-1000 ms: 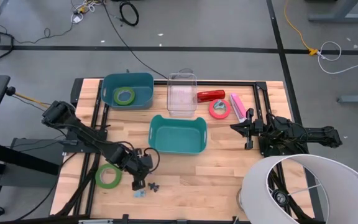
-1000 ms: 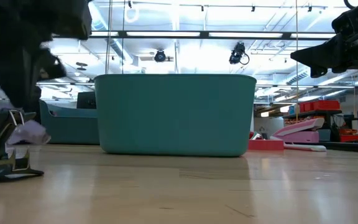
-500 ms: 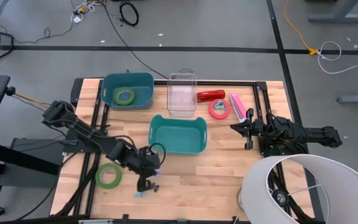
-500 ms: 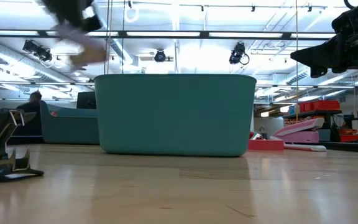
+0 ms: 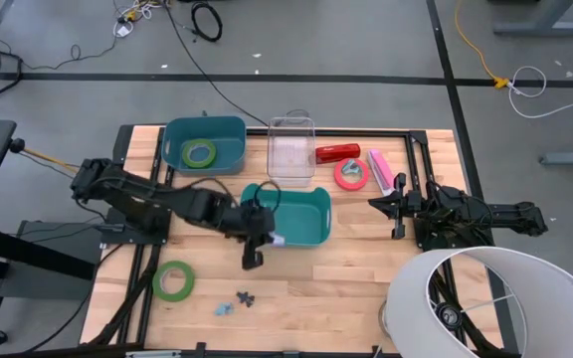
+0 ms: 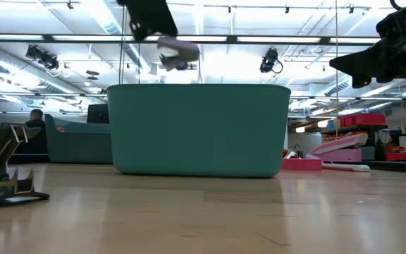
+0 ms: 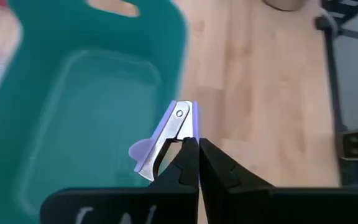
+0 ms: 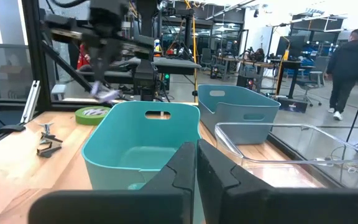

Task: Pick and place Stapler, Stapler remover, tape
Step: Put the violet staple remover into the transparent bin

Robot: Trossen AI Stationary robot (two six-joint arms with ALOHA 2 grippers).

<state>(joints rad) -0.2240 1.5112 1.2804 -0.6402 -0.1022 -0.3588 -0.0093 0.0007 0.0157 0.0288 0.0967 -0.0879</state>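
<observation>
One green tape roll [image 5: 199, 153] is already lodged in the far-left bin [image 5: 229, 130], while a staple remover [image 7: 168, 137] is pinched in the left gripper [image 5: 267, 237] over the middle bin's [image 5: 307, 239] left edge, and the right gripper [image 5: 378, 205], pressed together, is parked at the right, with the red stapler [image 5: 337, 152], pinkish-red tape [image 5: 351, 174], the near-left green roll [image 5: 172, 280] and another remover [image 5: 246, 297] left.

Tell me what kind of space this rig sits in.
Probably an open robotics lab or workshop: bare concrete floor with loose cables, workstations with monitors behind the table, strip lights and ceiling cameras overhead.
</observation>
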